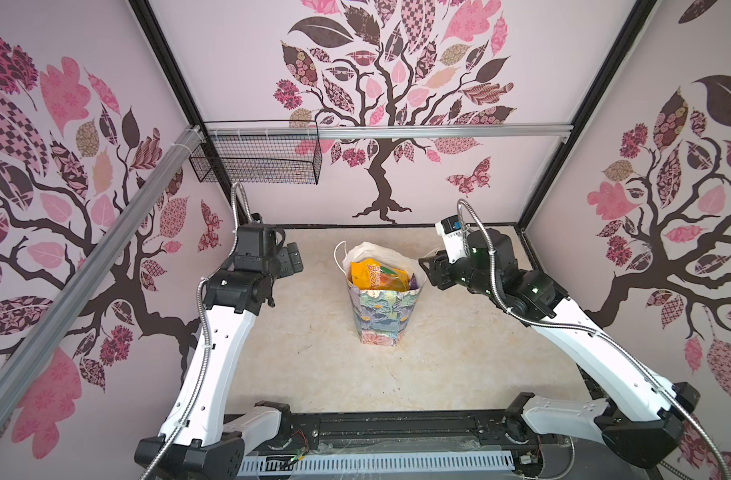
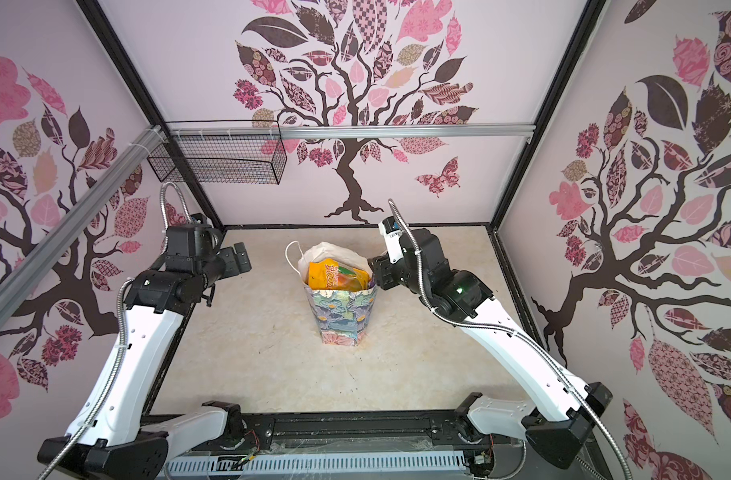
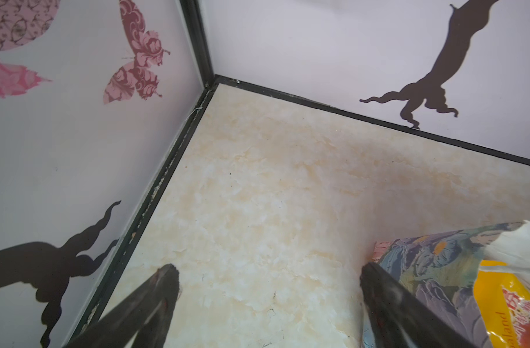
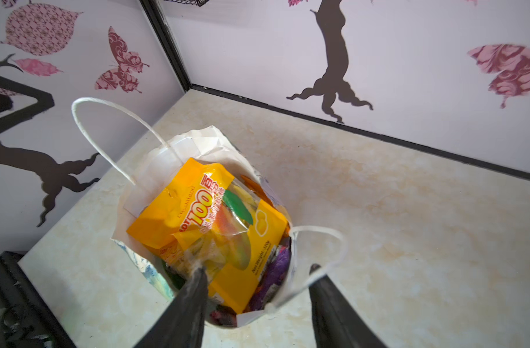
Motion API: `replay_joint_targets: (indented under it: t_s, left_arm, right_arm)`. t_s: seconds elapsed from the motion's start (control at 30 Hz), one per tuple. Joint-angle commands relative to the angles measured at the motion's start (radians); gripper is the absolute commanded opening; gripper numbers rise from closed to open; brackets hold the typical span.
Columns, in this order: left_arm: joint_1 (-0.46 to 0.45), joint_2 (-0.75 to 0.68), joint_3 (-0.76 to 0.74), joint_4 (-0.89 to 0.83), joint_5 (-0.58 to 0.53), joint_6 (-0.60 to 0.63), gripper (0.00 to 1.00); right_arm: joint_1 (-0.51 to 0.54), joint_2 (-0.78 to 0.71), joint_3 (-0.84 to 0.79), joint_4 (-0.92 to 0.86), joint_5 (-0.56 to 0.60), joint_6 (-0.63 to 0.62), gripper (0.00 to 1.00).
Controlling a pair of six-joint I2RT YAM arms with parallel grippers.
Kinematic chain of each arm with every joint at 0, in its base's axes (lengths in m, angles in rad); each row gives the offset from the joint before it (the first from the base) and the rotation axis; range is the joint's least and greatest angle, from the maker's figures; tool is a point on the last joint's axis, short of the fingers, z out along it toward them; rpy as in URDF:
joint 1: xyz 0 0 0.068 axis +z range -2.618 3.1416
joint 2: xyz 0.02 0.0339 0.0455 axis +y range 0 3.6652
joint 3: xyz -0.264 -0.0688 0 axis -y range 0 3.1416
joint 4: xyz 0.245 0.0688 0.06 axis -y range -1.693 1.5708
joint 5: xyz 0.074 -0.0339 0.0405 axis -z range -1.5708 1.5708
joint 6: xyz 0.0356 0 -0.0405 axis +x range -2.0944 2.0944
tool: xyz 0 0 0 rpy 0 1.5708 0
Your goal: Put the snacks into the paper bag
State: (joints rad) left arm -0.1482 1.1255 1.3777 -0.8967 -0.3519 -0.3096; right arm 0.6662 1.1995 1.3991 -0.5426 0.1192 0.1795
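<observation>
**Item 1.** Black wire basket (image 1: 256, 160), hung from the back-wall rail at far left. Its contents cannot be made out, and it seems to play no part in this step.

**Item 2.** Left gripper (image 3: 268, 271), raised to the left of the bag and clear of it in both top views. The jaws are spread wide, with only the bare marbled tabletop (image 3: 257, 195) between them. It is judged to be held aside so that the bag's mouth is free.

**Item 3.** Paper bag (image 1: 378, 316), floral print, upright at mid-table with its mouth open upward.
- The snacks are inside it. A yellow Lot 100 candy packet (image 4: 203, 217) lies uppermost, slanted across most of the opening.
- A purple packet (image 4: 277, 262) and darker wrappers show beneath it.
- No packet is visible on the tabletop, so loading looks all but complete.

**Item 4.** Right gripper (image 4: 257, 268), poised over the bag's right rim. The jaws are parted and grip nothing. One fingertip is at the yellow packet's edge; the other is outside the wall, by a white cord handle (image 4: 315, 228). This is judged a release posture. The top packet rides high and may need pressing down.
</observation>
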Motion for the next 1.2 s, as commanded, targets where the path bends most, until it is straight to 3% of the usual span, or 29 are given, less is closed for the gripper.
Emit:
replay_joint_targets:
  t_s: [0.0, 0.17, 0.27, 0.33, 0.43, 0.5, 0.57, 0.7, 0.8, 0.87, 1.0, 1.17]
  left_arm:
    - [0.004, -0.07, -0.13, 0.171, -0.143, -0.068, 0.98]
    - [0.003, -0.142, -0.38, 0.416, -0.288, -0.07, 0.98]
    - [0.004, -0.149, -0.56, 0.583, -0.378, -0.027, 0.98]
    - [0.006, -0.123, -0.663, 0.698, -0.431, 0.004, 0.98]
    - [0.006, -0.05, -0.797, 0.921, -0.48, 0.072, 0.98]
    - [0.009, 0.01, -0.875, 1.096, -0.465, 0.113, 0.98]
    - [0.012, 0.077, -0.947, 1.279, -0.382, 0.156, 0.98]
    - [0.011, 0.181, -0.981, 1.408, -0.276, 0.194, 0.98]
    - [0.013, 0.21, -1.0, 1.52, -0.228, 0.234, 0.98]
    - [0.013, 0.226, -1.026, 1.613, -0.127, 0.275, 0.98]
    - [0.012, 0.253, -0.993, 1.587, -0.059, 0.29, 0.98]
    - [0.017, 0.259, -1.006, 1.627, -0.022, 0.313, 0.98]
  right_arm:
    - [-0.004, -0.081, 0.02, 0.019, 0.174, 0.067, 0.69]
    - [-0.005, -0.131, -0.008, -0.04, 0.386, 0.088, 0.79]
    - [-0.053, -0.16, -0.108, -0.058, 0.578, 0.142, 0.87]
    - [-0.181, -0.174, -0.25, 0.037, 0.55, 0.124, 0.92]
    - [-0.425, -0.197, -0.517, 0.284, 0.385, 0.182, 0.94]
    - [-0.488, -0.213, -0.697, 0.518, 0.415, 0.209, 0.95]
    - [-0.49, -0.186, -0.878, 0.849, 0.476, 0.113, 0.96]
    - [-0.49, -0.005, -0.905, 0.974, 0.573, -0.023, 1.0]
    - [-0.499, 0.067, -1.02, 1.276, 0.519, -0.084, 0.99]
    - [-0.524, 0.112, -1.119, 1.537, 0.4, -0.085, 0.99]
    - [-0.554, 0.205, -1.109, 1.57, 0.278, -0.112, 0.99]
    - [-0.57, 0.379, -1.161, 1.828, 0.196, -0.131, 1.0]
